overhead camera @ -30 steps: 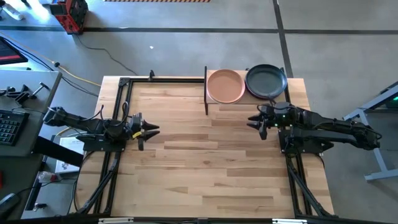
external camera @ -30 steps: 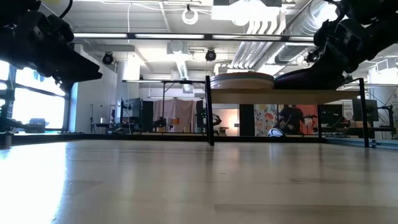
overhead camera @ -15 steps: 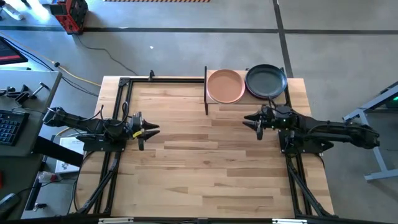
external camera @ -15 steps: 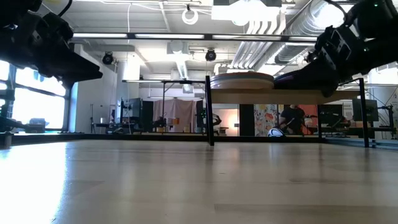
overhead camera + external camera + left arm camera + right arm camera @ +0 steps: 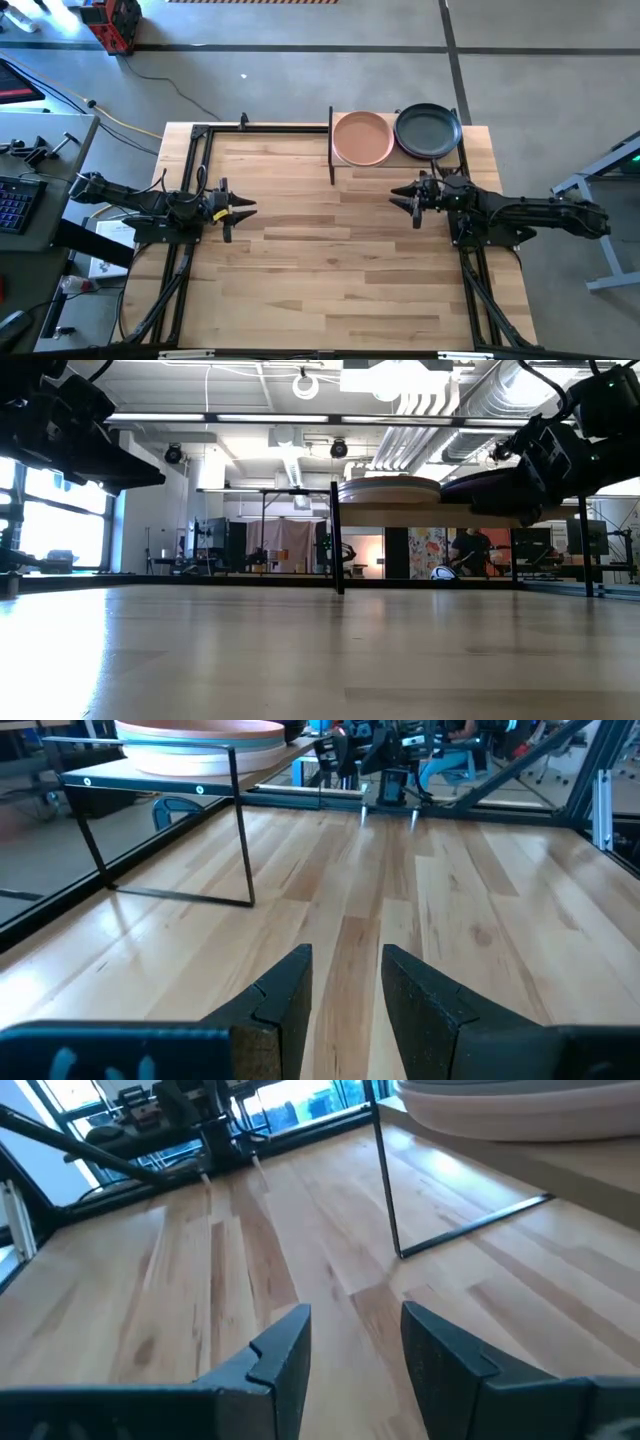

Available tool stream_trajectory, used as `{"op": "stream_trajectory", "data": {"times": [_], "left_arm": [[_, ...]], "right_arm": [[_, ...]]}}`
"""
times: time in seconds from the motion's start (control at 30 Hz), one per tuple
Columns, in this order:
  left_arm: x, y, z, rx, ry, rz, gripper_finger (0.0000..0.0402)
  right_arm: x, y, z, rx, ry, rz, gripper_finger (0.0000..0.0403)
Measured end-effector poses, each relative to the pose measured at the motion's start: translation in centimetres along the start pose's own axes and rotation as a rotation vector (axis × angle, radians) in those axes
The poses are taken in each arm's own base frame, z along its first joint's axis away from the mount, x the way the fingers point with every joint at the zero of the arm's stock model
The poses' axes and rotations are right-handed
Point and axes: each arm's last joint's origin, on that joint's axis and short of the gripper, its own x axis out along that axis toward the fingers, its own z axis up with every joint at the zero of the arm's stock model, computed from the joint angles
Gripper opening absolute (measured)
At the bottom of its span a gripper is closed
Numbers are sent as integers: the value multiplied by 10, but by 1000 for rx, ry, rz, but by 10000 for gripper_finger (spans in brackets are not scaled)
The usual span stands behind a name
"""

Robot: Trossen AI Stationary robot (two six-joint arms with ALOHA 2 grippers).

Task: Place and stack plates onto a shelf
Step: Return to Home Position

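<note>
Light-wood tabletop [image 5: 330,250], round matte plates [image 5: 362,138], thin-posted shelf [image 5: 390,515]

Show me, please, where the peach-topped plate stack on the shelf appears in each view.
High view: the peach-topped stack is right of centre near the top, beside the dark plate.
Low view: stack edge-on at centre, on the shelf.
Left wrist view: stack on the shelf board, above the post.
Right wrist view: its pale lower plates, beside the post.
Shared landmark: the shelf's black corner post.
</note>
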Motion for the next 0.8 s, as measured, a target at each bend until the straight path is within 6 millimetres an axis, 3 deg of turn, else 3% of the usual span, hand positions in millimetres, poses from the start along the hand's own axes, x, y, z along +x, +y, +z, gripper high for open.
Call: {"op": "stream_trajectory", "data": {"times": [0.23, 0.8], "left_arm": [[0, 0, 0, 0, 0, 0, 113], [0, 0, 1, -9, -21, -1, 113]], "right_arm": [[0, -1, -4, 92, 42, -9, 140], [-4, -1, -4, 89, 35, -7, 140]]}}
